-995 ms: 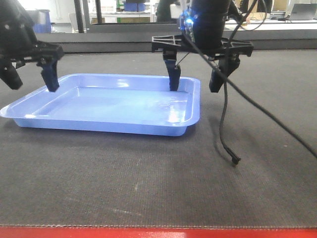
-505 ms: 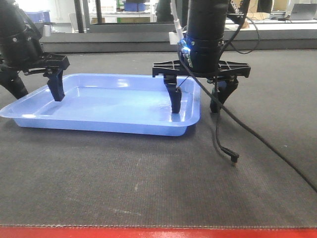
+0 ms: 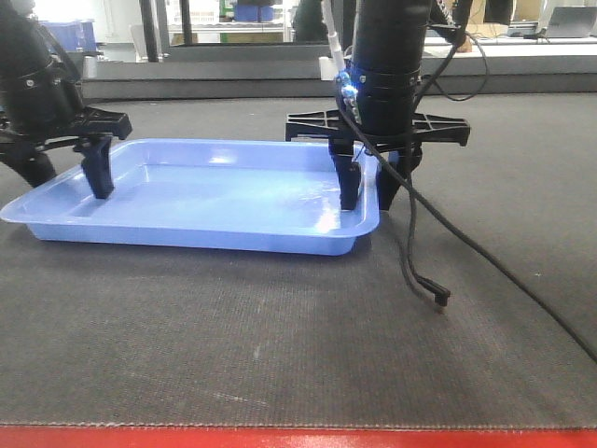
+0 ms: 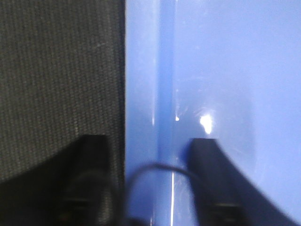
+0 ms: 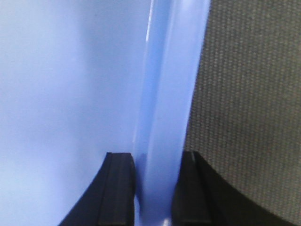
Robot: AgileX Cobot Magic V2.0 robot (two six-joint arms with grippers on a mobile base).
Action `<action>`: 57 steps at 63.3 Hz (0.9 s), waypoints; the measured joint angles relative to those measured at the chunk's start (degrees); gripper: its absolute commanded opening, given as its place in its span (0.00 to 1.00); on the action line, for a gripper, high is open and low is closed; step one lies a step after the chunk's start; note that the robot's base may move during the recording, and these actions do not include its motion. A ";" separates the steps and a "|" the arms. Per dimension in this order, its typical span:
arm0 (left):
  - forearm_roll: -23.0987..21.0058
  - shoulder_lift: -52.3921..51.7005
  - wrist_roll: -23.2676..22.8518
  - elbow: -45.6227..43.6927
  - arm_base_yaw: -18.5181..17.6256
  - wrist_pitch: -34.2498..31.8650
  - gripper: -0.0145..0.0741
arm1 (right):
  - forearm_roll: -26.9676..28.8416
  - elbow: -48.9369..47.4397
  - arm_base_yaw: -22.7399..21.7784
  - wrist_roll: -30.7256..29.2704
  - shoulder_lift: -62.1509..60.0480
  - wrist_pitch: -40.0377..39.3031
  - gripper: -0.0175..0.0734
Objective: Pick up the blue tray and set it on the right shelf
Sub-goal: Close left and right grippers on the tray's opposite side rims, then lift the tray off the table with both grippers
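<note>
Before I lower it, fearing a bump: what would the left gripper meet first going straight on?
Probably the blue tray: its left rim lies between the left gripper's open fingers; depth unclear.

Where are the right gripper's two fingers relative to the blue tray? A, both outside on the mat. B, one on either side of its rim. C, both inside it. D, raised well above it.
B: the right wrist view shows the right gripper with one finger inside the blue tray and the other on the mat side, the rim between them.
</note>
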 measured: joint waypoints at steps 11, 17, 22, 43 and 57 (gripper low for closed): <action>-1.10 0.00 -0.40 -0.09 0.00 0.70 0.12 | 0.00 0.00 0.00 0.00 0.00 0.00 0.22; -1.62 -0.10 -0.49 -0.09 0.00 1.23 0.12 | -0.45 0.00 0.00 0.00 0.00 0.11 0.22; -2.31 -0.10 -0.88 -0.65 0.00 2.73 0.12 | -1.17 0.00 0.00 0.00 -0.13 0.78 0.22; -2.67 -7.04 -4.18 -5.89 -1.16 12.91 0.12 | -3.93 0.00 0.00 -2.09 -9.41 4.90 0.22; -2.37 -14.75 -8.02 -6.09 -3.87 18.10 0.12 | -5.38 4.03 0.00 -5.65 -19.38 6.75 0.22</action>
